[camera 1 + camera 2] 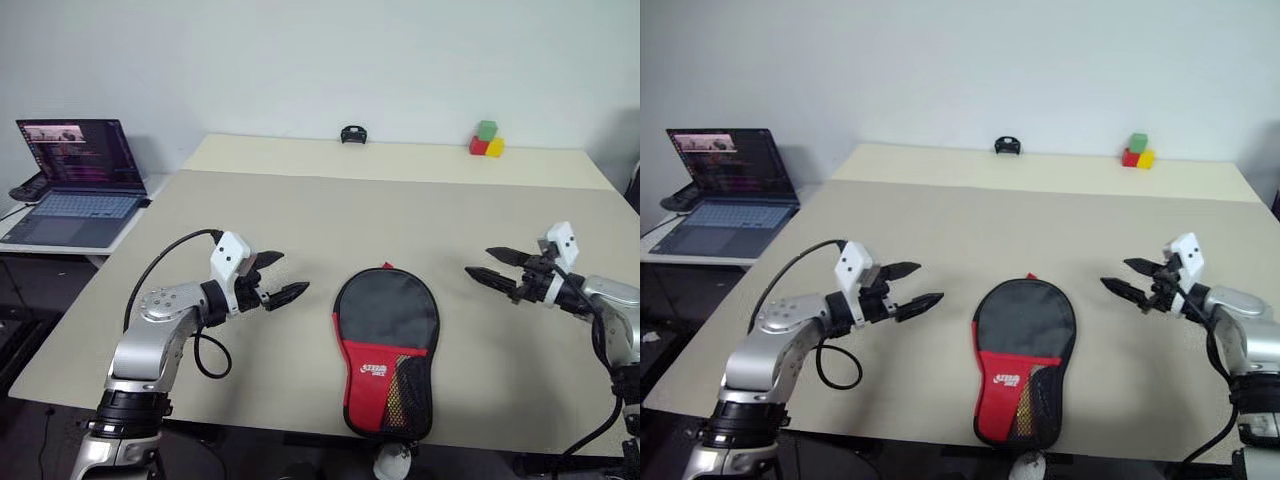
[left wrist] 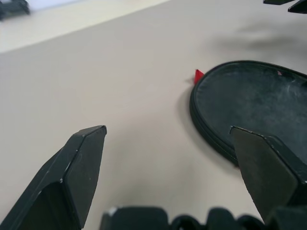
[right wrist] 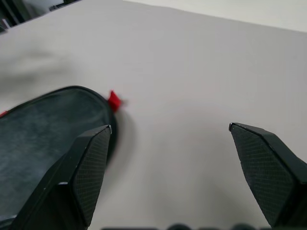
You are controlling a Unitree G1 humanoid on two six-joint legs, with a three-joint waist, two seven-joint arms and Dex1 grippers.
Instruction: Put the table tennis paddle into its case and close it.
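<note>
On the far left, a laptop (image 1: 75, 185) is sitting open on a side table, its screen lit but too small to read. The left gripper (image 1: 281, 277) is hovering above the table (image 1: 300, 210), just left of the case (image 1: 386, 348), its two black fingers spread wide and holding nothing. The case is lying flat near the table's near edge, between the two grippers, round black end pointing far and red lower part near, with a small red tab showing at its far rim. It is looking closed all round, though the zipper line is hard to follow from the head views, so I cannot be sure it is fully shut. The table tennis paddle is presumably lying inside. The right gripper (image 1: 493, 264) is hanging just right of the case, fingers likewise parted and empty.

If the zipper is indeed home, the sound course is keeping both grippers clear and checking the edge. If a gap is remaining, one gripper should be pinning the case flat while the other draws the pull along the rim.

On the red part a white logo is reading, as best I can tell, "DHS". At the far edge are a small black object (image 1: 352, 134) and coloured blocks (image 1: 486, 139).
</note>
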